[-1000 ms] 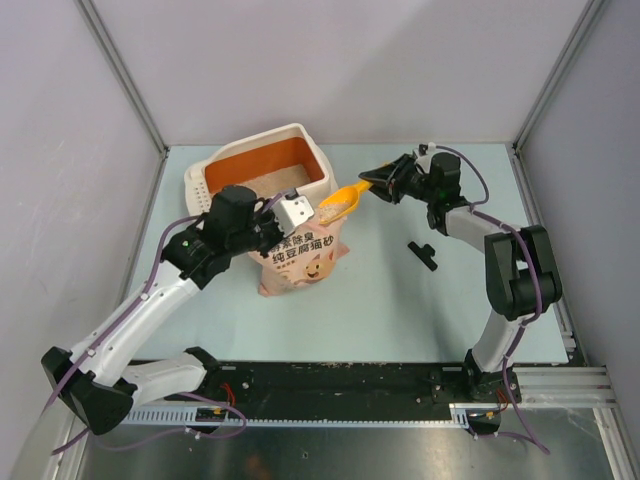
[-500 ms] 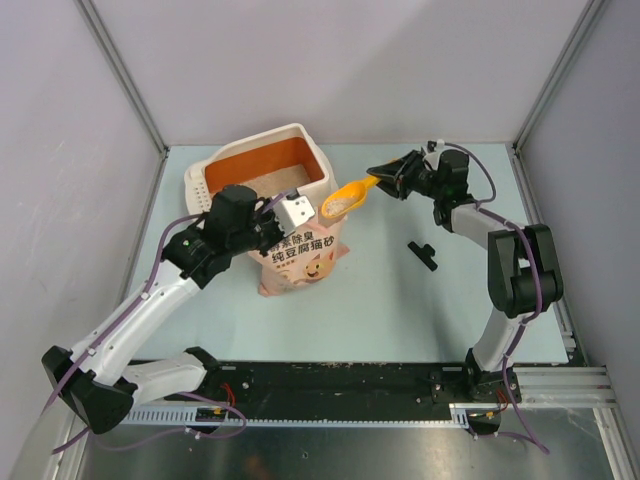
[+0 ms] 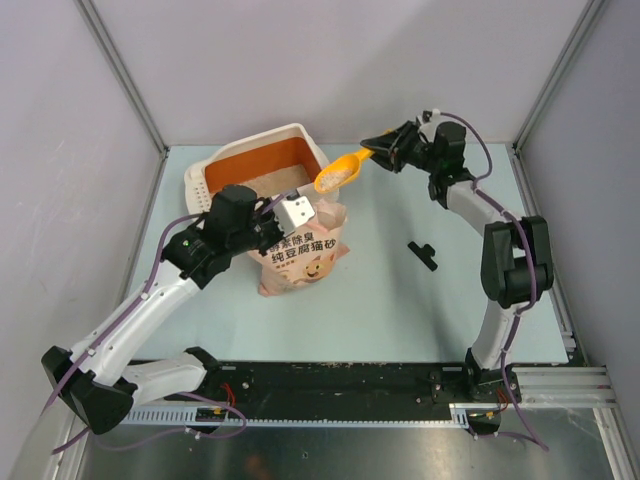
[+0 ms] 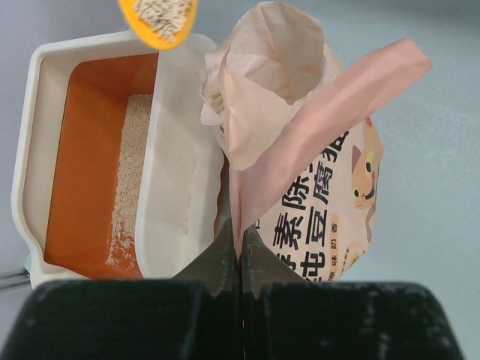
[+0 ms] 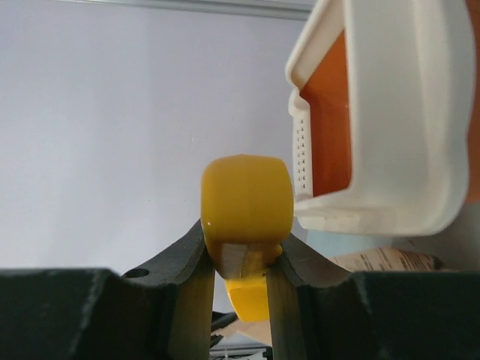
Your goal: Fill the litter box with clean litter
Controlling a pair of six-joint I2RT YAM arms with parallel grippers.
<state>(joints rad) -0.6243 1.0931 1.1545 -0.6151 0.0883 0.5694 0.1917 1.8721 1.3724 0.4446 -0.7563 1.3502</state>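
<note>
The litter box [image 3: 222, 160], cream-white outside and orange inside, stands at the back left; a strip of clean litter [image 4: 129, 172] lies on its floor. My right gripper [image 3: 378, 157] is shut on the handle of a yellow-orange scoop [image 3: 337, 172] holding beige granules [image 4: 162, 13], hovering by the box's right rim. In the right wrist view the scoop [image 5: 246, 201] sits between my fingers. My left gripper [image 4: 238, 241] is shut on the top edge of the open pink-beige litter bag [image 3: 303, 250], holding it upright beside the box.
A small black clip [image 3: 424, 254] lies on the pale blue table [image 3: 420, 310] to the right of the bag. Grey walls enclose the back and sides. The box's perforated side shelf [image 5: 303, 150] shows in the right wrist view.
My right gripper has carried the loaded scoop up and to the back, from above the bag toward the litter box's right rim. The left arm and bag have not moved.
</note>
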